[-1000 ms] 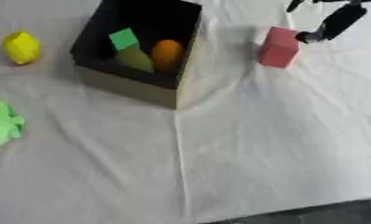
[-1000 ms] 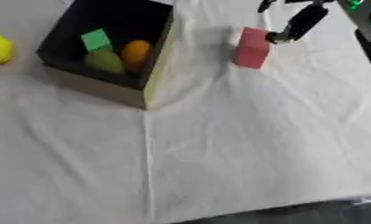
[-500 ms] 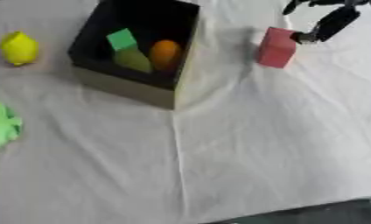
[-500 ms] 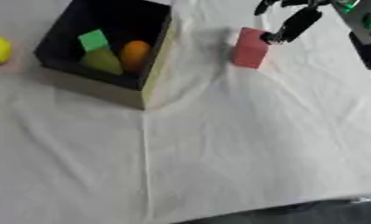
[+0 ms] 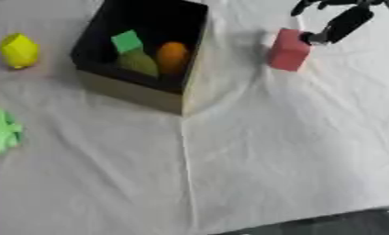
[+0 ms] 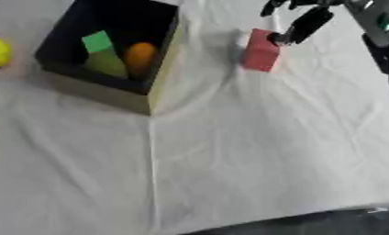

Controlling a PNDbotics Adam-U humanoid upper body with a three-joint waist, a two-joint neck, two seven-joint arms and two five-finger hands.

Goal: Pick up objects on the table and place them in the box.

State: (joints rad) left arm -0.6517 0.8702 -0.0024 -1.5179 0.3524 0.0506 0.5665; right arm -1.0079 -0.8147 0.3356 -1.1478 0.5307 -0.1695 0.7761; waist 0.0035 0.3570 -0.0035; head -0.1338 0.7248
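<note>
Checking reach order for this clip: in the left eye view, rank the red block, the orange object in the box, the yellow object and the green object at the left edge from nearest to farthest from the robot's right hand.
1. red block, right beside the right hand, upper right.
2. orange object, inside the box.
3. yellow object, far left, beyond the box.
4. green object, left edge, lower down.

Box (image 5: 133, 89): far left-centre of table (image 5: 270, 156).
In box: cube (image 5: 126, 41) at back, cone-like piece (image 5: 138, 62) before it, round object (image 5: 173, 56) to their right.
Block (image 5: 288, 50): right of box, apart from it.
Right hand (image 5: 336, 20): at block's upper right edge.
Lemon-shaped object (image 5: 19, 50): left of box.
Flat object (image 5: 2, 133): left edge, nearer than box.
</note>
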